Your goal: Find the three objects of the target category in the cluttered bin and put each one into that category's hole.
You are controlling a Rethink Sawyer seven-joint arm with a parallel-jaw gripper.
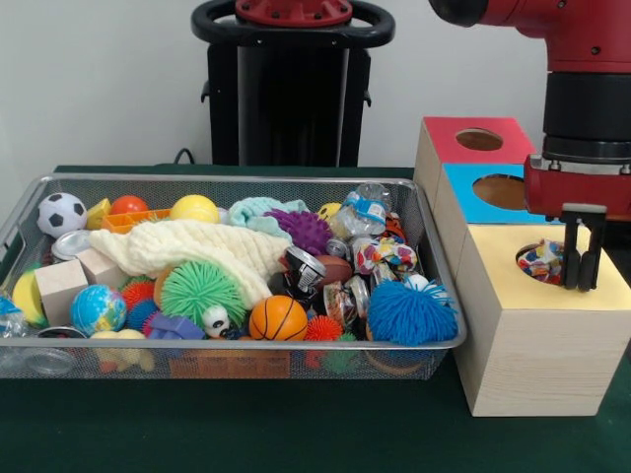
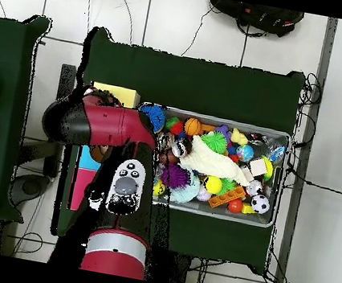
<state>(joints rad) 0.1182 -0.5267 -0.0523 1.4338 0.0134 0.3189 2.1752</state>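
Silver mesh bin, yellow-faced box, multicoloured rope toy, fuzzy blue ball, black-and-white football

The red and black arm reaches straight down, its jaws closed and pointing downward.

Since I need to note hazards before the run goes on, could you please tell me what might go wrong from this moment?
1. The rope toy sits at the rim of the yellow box's hole, beside the gripper; it might catch on the edge instead of dropping through.
2. Another rope toy lies in the wire mesh bin, crowded by a fuzzy blue ball and clear jars; a grasp there could snag a neighbour.
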